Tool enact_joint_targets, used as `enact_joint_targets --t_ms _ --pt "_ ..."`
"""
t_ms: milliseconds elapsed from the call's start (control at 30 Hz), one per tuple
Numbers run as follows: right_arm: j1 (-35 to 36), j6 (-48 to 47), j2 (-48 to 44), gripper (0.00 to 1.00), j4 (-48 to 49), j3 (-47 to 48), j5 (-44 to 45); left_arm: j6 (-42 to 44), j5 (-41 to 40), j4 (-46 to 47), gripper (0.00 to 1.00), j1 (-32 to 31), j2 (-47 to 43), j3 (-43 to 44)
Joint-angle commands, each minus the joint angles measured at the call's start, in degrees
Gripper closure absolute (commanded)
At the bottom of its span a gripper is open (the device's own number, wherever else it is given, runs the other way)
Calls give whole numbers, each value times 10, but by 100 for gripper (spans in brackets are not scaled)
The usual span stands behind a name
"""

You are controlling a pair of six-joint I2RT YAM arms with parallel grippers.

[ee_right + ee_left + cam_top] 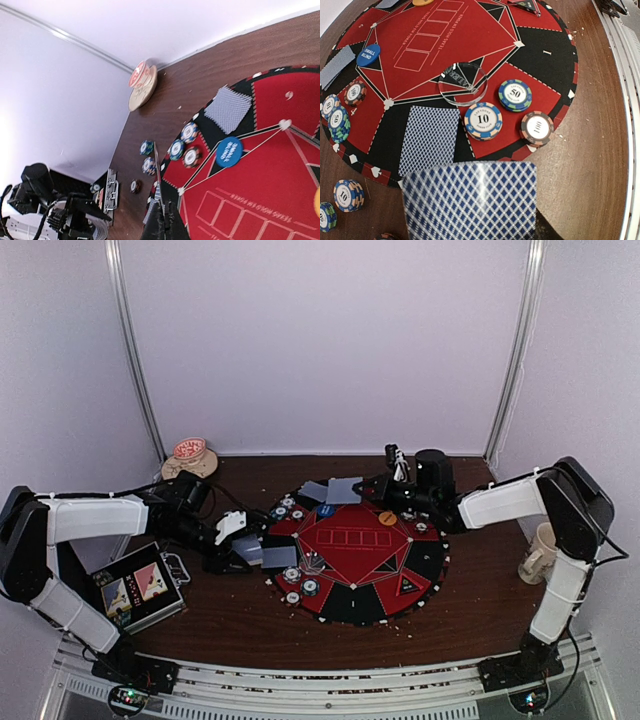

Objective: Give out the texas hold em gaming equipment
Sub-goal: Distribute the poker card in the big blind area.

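Note:
A round red and black poker mat [355, 585] lies mid-table with striped chips [483, 120], a blue small-blind button [368, 55], an orange button [387, 518] and a clear round button [463, 82] on it. Blue-backed cards lie face down at two places on the mat's edge. My left gripper [250, 550] hovers at the mat's left rim, shut on playing cards [470, 200] whose top back fills the bottom of the left wrist view. My right gripper [165, 227] is shut on a single card [157, 170], seen edge-on, above the mat's far side [343, 490].
More chips [348, 195] sit on the wood just off the mat's left edge. A metal case [140, 590] lies at the front left. A round beige dish-like thing with a red top stands at the back left, a beige mug at the right. A metal rail [620, 75] runs along the near edge.

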Motion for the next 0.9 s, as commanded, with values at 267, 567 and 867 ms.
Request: enact_joint_targets --t_ms 267,567,867 --pt "-134 3 72 100 -41 52 -38 6 9 8 55 1 -10 -2" --pt "-188 -15 126 100 -88 96 -49 6 8 9 55 1 -6 0" --pt "-210 -38 179 100 -146 162 -58 7 7 9 55 1 -2 0"
